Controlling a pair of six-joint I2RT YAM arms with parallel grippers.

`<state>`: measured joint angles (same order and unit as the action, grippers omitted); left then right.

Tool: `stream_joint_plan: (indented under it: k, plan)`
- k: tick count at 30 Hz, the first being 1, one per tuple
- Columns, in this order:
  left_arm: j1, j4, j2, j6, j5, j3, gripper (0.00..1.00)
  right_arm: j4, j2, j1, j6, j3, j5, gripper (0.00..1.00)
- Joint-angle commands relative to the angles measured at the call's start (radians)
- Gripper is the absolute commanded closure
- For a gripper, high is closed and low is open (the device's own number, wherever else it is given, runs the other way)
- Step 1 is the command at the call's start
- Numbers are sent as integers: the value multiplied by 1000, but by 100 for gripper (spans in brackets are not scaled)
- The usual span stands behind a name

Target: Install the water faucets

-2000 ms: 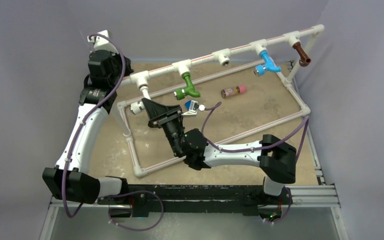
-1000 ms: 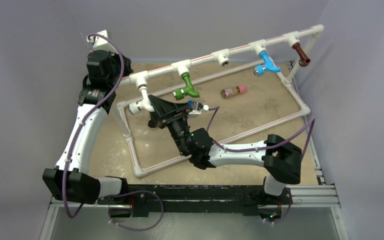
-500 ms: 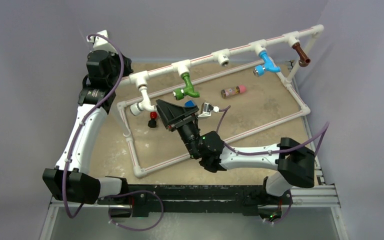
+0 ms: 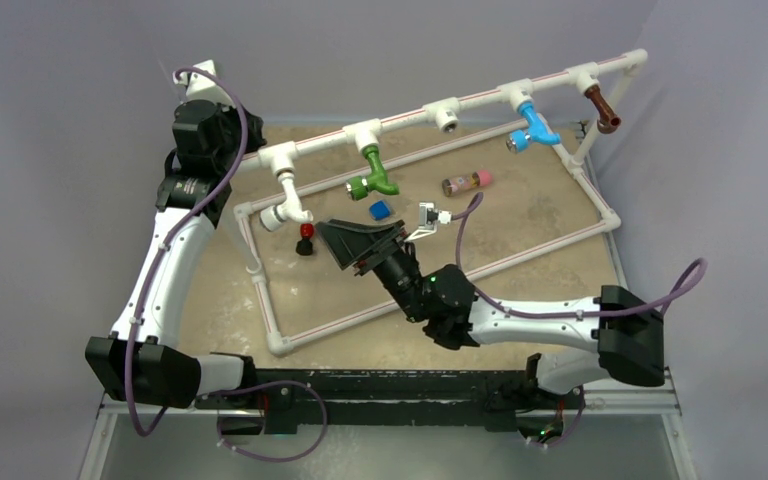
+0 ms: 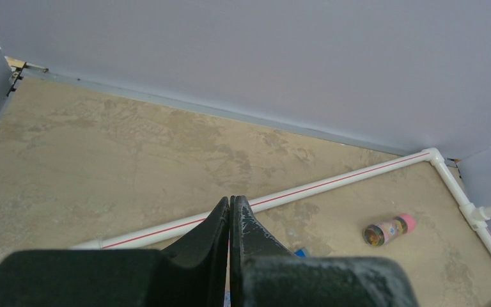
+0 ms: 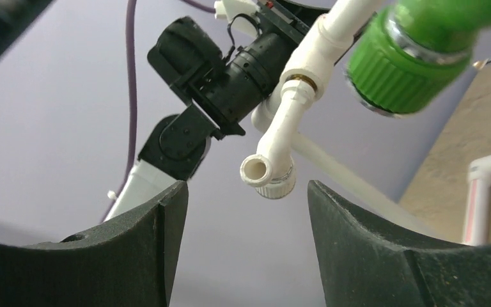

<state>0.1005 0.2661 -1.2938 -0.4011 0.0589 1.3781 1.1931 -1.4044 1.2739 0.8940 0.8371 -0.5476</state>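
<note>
1. Grey walls close in a sand-coloured table (image 4: 520, 215). On it stands a white pipe frame (image 4: 405, 117), its top rail running from near left to far right.
2. Four taps hang from that rail: the white faucet (image 4: 285, 208) at the left end, then the green faucet (image 4: 376, 172), the blue faucet (image 4: 535, 125) and, far right, the brown faucet (image 4: 603, 107).
3. The right gripper (image 4: 340, 247) hovers just to the near right of the white faucet, fingers spread wide and holding nothing. Its wrist view frames that tap between them, untouched. The white tap is on the rail but its thread still shows, so it may need more turning.
4. The left gripper (image 5: 230, 217), fingers pressed together on nothing, is raised at the far left, away from the work.
5. One fitting (image 4: 447, 118) between green and blue is bare. Gripping the white tap again to turn it further looks to be next. A small red-and-black piece (image 4: 306, 238) lies just left of the right gripper, too small to identify.
6. A blue cube (image 4: 379, 209) and a pink-capped can (image 4: 467, 182) lie below the rail. The green faucet hangs close to any path towards the bare fitting.
</note>
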Motion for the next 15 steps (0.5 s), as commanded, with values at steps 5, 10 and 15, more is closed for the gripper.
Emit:
stream_joint_plan:
  k: [5,10,15]
  plan:
    - [-33,147,-33,1,10,-57,100,-152,117,-4,-586,63,138,28]
    - [-33,148,-32,0,7,-55,100,-339,147,-5,-951,159,176,26]
    - [-35,147,-33,-1,4,-57,100,-478,177,0,-1291,223,255,25]
